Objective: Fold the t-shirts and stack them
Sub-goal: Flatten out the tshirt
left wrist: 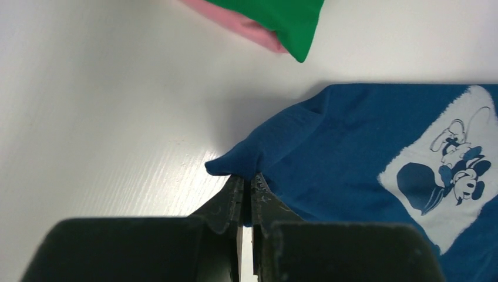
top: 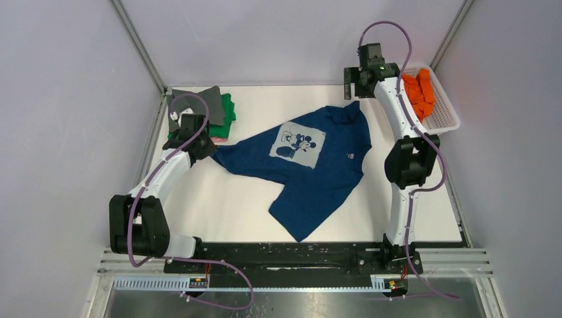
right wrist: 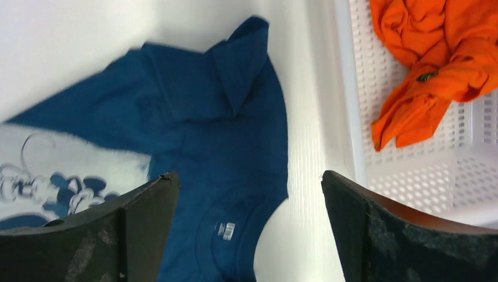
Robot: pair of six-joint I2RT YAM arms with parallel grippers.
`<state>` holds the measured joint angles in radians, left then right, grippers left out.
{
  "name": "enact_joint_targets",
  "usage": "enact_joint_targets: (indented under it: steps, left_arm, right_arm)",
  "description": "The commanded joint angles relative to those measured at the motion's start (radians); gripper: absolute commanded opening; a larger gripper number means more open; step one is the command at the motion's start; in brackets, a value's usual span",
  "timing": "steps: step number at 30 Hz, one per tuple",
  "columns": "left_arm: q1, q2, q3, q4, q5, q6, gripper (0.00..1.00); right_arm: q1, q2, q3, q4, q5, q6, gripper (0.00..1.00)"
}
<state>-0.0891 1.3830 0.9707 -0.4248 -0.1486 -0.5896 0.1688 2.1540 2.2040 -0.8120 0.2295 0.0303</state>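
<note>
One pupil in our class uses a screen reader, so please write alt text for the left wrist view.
The left claw is shut on a bunched edge of the blue shirt, which lies on the white table with its mouse print facing up. At the top edge, a green shirt lies over a pink shirt.

The left arm [top: 166,173] and right arm [top: 396,109] have white shells, black joints and looping purple cables [top: 388,22]; the right gripper [right wrist: 248,175] is dark and scuffed.
</note>
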Motion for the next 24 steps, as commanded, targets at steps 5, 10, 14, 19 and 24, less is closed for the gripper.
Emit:
enact_joint_targets:
  steps: [5,10,14,19,24]
  left_arm:
    - [0.009,-0.02,-0.049,0.112,0.018,-0.034,0.0]
    - [0.017,-0.026,-0.066,0.125,0.031,-0.029,0.0]
    - [0.02,-0.02,-0.079,0.148,0.046,-0.037,0.0]
    - [0.021,-0.014,-0.102,0.174,0.067,-0.045,0.0]
    - [0.026,-0.011,-0.12,0.179,0.057,-0.043,0.0]
  right_arm:
    - [0.292,-0.561,-0.698,0.224,-0.158,0.047,1.0]
    - [0.598,-0.687,-1.053,0.305,-0.309,0.148,0.99]
    - [0.841,-0.64,-1.115,0.262,-0.266,0.126,0.98]
    - [0.975,-0.502,-1.123,0.238,-0.256,0.096,0.93]
    - [1.025,-0.371,-1.077,0.26,-0.197,0.066,0.87]
